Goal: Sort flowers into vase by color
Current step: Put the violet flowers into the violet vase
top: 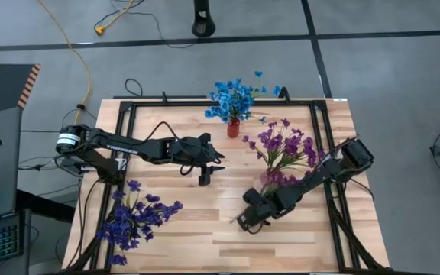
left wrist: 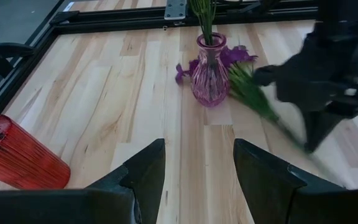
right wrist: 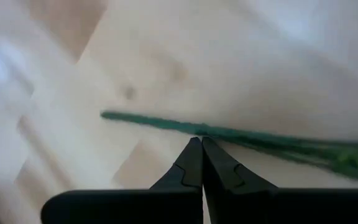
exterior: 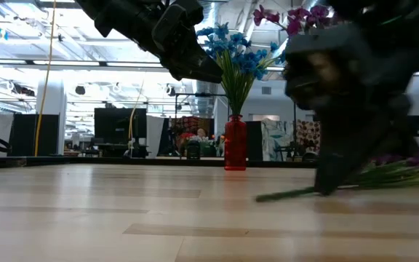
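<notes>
Broadly, the bench (top: pixel 205 229) carries three flower groups: blue flowers (top: pixel 233 98) in a red vase (top: pixel 234 127) at twelve o'clock, purple flowers (top: pixel 285 147) at two, indigo flowers (top: pixel 136 218) loose at eight. The right gripper (top: pixel 244 221), jaws pressed together, pinches a thin green stem (right wrist: pixel 185 126) low at five o'clock. Such stems look light and springy; grip mid-stem. The left gripper (top: pixel 205 177) hangs with jaws spread at centre, just in front of the red vase (left wrist: pixel 211 70).
</notes>
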